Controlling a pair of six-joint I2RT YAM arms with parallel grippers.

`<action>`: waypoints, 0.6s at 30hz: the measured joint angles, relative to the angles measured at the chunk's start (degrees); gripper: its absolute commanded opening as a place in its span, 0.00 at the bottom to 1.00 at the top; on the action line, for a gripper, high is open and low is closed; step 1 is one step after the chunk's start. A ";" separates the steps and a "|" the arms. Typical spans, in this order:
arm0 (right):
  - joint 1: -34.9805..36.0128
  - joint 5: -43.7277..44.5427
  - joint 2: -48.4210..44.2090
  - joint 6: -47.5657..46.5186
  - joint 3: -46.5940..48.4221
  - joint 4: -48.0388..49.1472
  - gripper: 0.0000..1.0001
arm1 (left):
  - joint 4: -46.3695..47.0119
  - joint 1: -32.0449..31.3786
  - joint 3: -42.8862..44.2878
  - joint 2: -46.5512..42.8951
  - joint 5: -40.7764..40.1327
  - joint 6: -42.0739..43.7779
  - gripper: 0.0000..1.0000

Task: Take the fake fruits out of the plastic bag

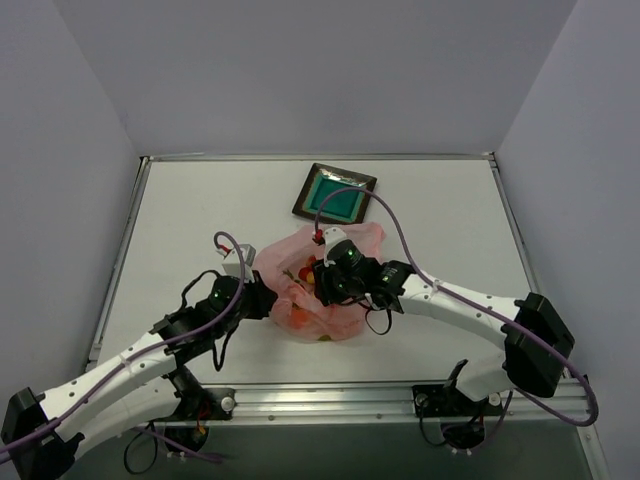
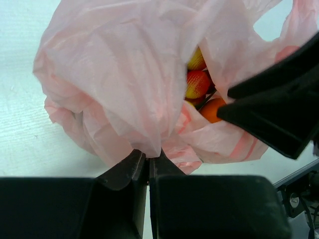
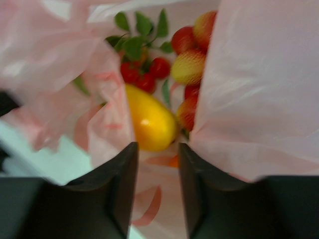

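The pink plastic bag point(image 1: 300, 300) lies at the table's middle, its mouth open upward. My left gripper point(image 2: 148, 155) is shut on a fold of the plastic bag point(image 2: 124, 89) at its left side. My right gripper point(image 3: 155, 148) is closing over the bag's mouth, the yellow mango point(image 3: 149, 119) further down inside. Inside the plastic bag point(image 3: 259, 99) I see red pieces with green leaves point(image 3: 144, 74) and several red-yellow fruits point(image 3: 189, 67). In the left wrist view red-yellow fruits point(image 2: 198, 82) and an orange point(image 2: 213, 109) show through the opening. My right gripper point(image 1: 322, 282) sits over the bag.
A square dark-rimmed teal plate point(image 1: 335, 195) lies behind the bag toward the far edge. Grey walls stand on three sides. A metal rail point(image 1: 330, 400) runs along the near edge by the arm bases.
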 measured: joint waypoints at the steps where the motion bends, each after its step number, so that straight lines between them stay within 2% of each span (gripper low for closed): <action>1: 0.35 -0.94 -0.85 -0.35 -0.02 -0.90 0.24 | 0.09 0.11 0.68 0.39 -0.04 0.33 0.02; 3: 0.76 -3.10 -3.30 -0.22 -0.15 -2.45 0.16 | 0.50 0.37 1.51 1.03 -0.04 0.76 0.02; 8: 1.38 -8.35 -9.42 1.33 -2.73 -2.95 0.14 | 1.16 1.05 1.62 2.78 0.28 1.33 0.02; 12: 2.78 -9.11 -9.79 4.37 -7.96 -3.04 0.11 | 1.20 1.05 1.62 3.58 0.33 1.31 0.02; 16: 5.86 -7.02 -10.38 7.26 -10.23 -4.98 0.10 | 1.53 1.05 1.62 3.58 0.33 1.29 0.02; 18: 6.32 -5.79 -11.89 8.24 -10.23 -5.11 0.18 | 1.51 1.11 1.62 3.58 0.31 1.29 0.02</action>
